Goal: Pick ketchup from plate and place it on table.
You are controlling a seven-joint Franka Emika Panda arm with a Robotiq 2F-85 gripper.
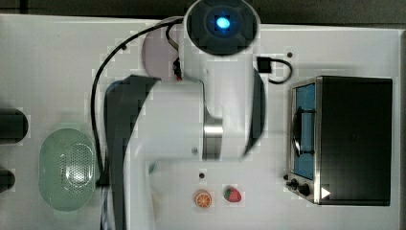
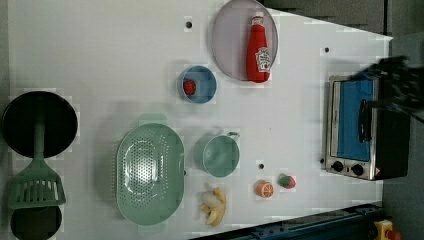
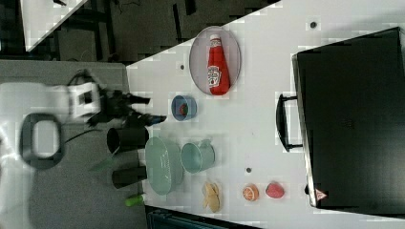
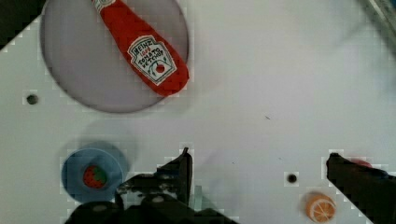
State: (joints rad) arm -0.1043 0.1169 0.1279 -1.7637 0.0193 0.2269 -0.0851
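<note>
The ketchup [image 2: 258,50] is a red squeeze bottle with a white label, lying on its side on the pale pink plate [image 2: 227,40] at the far end of the white table [image 2: 100,60]. In the wrist view the ketchup [image 4: 149,51] lies across the plate [image 4: 84,60], its base overhanging the rim. My gripper [image 4: 259,161] is open, fingers wide apart with nothing between them. It hovers over bare table [image 4: 280,70], apart from the plate, between a blue dish and an orange slice. In the top view my arm covers most of the plate [image 1: 155,52].
A blue dish [image 2: 197,85] holding a strawberry sits near the plate. A green colander [image 2: 149,172], teal cup [image 2: 220,155], banana [image 2: 214,205], orange slice [image 2: 264,189] and another strawberry [image 2: 286,181] lie further along. A toaster oven [image 2: 360,130] stands at the left view's right.
</note>
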